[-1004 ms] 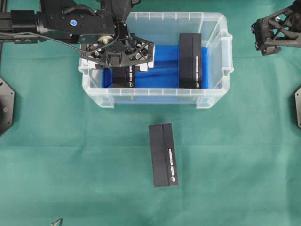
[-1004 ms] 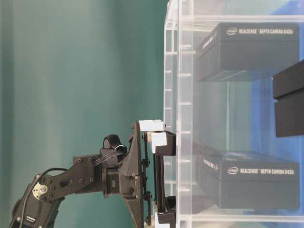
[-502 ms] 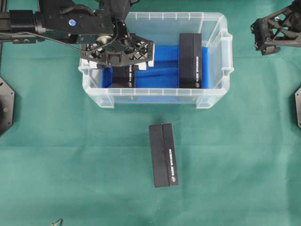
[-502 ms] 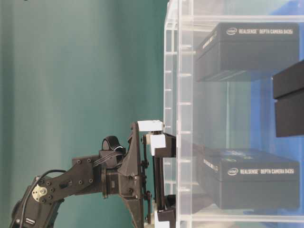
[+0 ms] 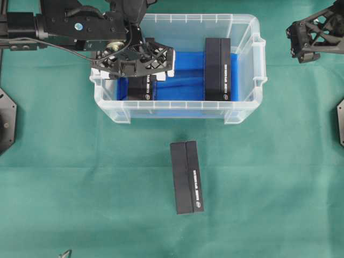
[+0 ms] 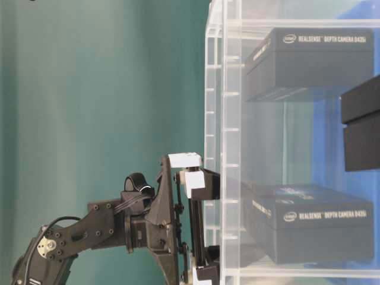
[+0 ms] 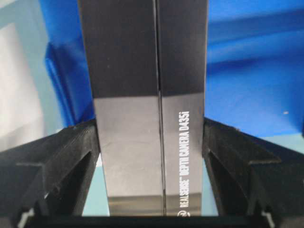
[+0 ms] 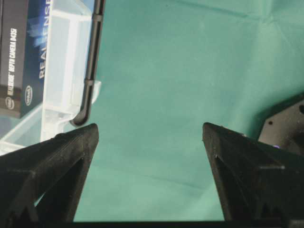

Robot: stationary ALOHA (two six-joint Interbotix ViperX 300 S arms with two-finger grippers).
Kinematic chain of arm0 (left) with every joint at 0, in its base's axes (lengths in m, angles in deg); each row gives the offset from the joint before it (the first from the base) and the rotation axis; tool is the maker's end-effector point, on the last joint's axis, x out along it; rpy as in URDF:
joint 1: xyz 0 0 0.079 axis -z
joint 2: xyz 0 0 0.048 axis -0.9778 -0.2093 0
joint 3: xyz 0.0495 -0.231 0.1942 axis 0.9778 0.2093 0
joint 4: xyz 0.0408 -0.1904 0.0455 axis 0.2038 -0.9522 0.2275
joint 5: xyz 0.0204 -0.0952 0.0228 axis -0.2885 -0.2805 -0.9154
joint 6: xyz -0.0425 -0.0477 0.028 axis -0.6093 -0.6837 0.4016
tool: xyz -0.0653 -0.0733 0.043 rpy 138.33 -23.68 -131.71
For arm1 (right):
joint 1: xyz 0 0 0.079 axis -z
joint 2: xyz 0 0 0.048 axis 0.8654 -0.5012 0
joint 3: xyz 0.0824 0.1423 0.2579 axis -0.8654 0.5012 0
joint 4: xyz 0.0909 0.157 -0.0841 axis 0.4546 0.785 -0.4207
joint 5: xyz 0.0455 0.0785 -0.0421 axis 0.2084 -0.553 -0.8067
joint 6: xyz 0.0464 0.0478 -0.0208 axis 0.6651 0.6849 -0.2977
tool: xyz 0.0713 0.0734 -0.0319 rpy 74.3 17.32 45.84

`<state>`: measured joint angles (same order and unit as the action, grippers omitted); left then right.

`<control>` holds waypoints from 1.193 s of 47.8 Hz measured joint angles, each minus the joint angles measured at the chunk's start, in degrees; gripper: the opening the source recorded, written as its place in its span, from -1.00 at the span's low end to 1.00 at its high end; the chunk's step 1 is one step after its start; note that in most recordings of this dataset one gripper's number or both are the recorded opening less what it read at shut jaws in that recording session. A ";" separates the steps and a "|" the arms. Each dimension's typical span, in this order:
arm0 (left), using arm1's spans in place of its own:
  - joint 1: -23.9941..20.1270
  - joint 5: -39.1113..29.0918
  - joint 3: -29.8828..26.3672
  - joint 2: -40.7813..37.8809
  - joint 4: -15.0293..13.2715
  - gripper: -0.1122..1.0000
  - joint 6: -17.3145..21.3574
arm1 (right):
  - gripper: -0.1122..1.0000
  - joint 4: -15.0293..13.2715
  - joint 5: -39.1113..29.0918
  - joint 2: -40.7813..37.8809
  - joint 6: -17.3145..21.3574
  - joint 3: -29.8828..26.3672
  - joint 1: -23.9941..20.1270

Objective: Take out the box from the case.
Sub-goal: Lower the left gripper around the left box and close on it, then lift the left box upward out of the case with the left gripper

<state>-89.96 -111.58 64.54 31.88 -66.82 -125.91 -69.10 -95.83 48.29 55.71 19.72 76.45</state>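
Green cloth (image 5: 80,177) all round the case (image 5: 244,64); left gripper (image 7: 151,142) pinches the left RealSense box (image 7: 147,71) inside. Right gripper (image 8: 149,156) hangs spread, idle. A tilted lift could catch the near wall and slip the box.

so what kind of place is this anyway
Probably a robotics lab test bench: two black robot arms over a green cloth-covered table, a clear plastic case with a blue liner, and identical black depth-camera boxes, one between the left gripper fingers.

green table (image 5: 64,177), case (image 5: 177,110), black box (image 5: 187,177)
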 measured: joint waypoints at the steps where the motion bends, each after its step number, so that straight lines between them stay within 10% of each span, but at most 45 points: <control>1: 0.09 -0.09 -0.09 0.00 0.00 0.49 0.00 | 0.81 0.09 0.00 0.00 0.00 0.00 0.00; 57: 0.88 -29.36 -25.14 7.38 -0.53 0.49 0.35 | 0.81 0.09 0.00 0.09 0.00 0.00 0.00</control>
<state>-89.08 -140.94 39.41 39.26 -67.35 -125.56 -69.01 -95.83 48.38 55.71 19.72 76.45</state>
